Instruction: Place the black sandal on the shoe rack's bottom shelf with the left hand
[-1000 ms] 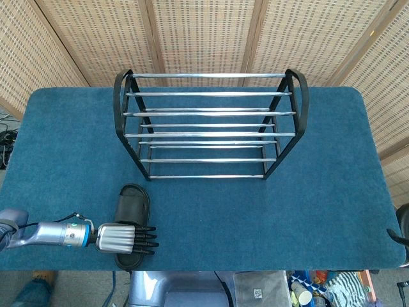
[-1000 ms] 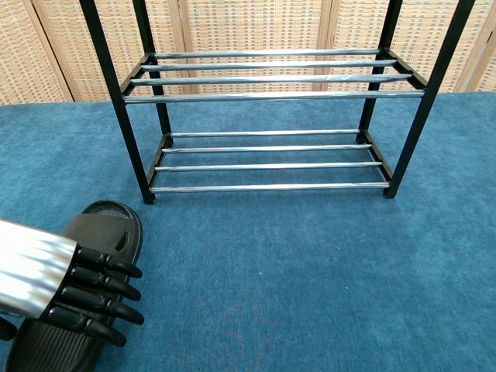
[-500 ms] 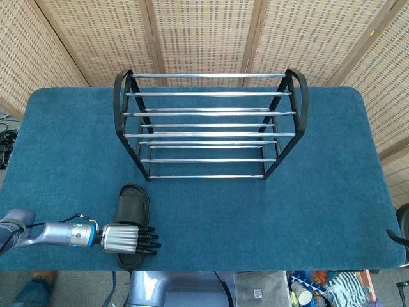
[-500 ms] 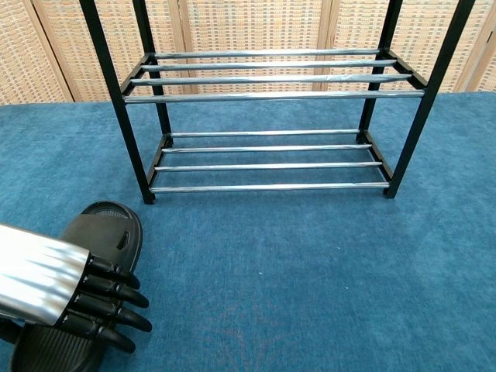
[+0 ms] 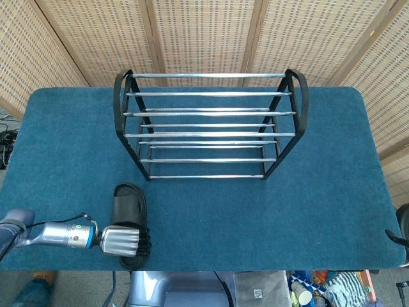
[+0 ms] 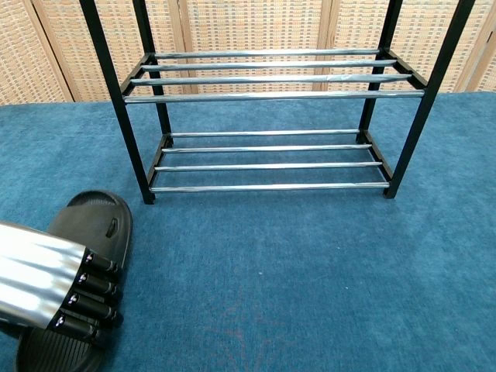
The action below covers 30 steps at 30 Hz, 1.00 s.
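one black sandal [image 5: 130, 220] near table [image 5: 332, 211] edge, left hand [image 5: 121, 241] curled over it. firm up grip before lifting toward shoe rack [image 5: 208, 128] bottom shelf [image 6: 267, 167].

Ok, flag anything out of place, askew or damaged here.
Nothing stands out. The shoe rack stands upright and empty; the black sandal lies flat on the table under the left hand.

Open blue table [image 5: 332, 192] lies before the shoe rack [image 5: 208, 125]; its bottom shelf [image 6: 267, 159] stands unobstructed.
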### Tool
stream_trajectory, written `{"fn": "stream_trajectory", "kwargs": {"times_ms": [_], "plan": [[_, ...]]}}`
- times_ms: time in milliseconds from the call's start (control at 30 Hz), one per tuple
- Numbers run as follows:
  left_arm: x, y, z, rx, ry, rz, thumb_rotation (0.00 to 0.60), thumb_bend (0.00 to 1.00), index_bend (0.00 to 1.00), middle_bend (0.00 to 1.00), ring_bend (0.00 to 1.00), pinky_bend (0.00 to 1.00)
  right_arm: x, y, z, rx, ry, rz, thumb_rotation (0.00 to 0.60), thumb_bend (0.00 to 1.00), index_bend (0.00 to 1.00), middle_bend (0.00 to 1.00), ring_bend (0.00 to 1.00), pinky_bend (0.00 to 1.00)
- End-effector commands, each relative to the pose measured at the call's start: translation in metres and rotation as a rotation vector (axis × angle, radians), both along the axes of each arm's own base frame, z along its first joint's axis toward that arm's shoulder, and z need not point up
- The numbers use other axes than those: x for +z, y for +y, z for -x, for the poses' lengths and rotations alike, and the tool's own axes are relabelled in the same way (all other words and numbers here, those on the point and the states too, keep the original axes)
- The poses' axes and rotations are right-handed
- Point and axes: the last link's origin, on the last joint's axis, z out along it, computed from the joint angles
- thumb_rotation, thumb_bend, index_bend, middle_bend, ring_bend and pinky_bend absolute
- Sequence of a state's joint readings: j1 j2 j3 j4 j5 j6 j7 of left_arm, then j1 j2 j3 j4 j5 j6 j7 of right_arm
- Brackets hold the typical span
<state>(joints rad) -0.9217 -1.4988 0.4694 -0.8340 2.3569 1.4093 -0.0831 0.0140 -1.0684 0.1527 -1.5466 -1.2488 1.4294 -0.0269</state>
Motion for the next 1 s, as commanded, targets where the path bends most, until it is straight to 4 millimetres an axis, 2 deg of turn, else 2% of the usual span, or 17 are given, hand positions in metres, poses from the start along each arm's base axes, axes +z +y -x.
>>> {"fn": "stream_trajectory", "kwargs": {"times_ms": [33,200,433,667,1000], "plan": [[0.005,0.001,-0.012,-0.089,-0.029,-0.021,0.6,0.18,0.69,0.64,0.59,0.6,0.0,0.0,0.0,0.001,0.0,-0.001,0.6,0.0,0.0,0.0,0.0,0.0],[0.0,-0.004,-0.035,-0.191,-0.056,-0.021,0.6,0.17,0.69,0.64,0.59,0.6,-0.001,0.001,-0.001,0.003,-0.005,-0.008,0.6,0.0,0.0,0.0,0.0,0.0],[-0.029,-0.005,-0.065,-0.269,-0.065,0.014,0.6,0.17,0.69,0.64,0.59,0.6,-0.001,0.002,-0.002,0.002,-0.009,-0.014,0.6,0.0,0.0,0.0,0.0,0.0],[-0.049,0.028,-0.092,-0.294,-0.076,-0.003,0.6,0.18,0.69,0.64,0.59,0.6,0.0,0.001,0.0,-0.007,-0.016,-0.017,0.6,0.0,0.0,0.0,0.0,0.0],[-0.051,0.076,-0.112,-0.305,-0.046,-0.073,0.6,0.17,0.69,0.63,0.59,0.59,0.002,-0.001,0.009,-0.045,-0.019,-0.01,0.6,0.0,0.0,0.0,0.0,0.0]]}}
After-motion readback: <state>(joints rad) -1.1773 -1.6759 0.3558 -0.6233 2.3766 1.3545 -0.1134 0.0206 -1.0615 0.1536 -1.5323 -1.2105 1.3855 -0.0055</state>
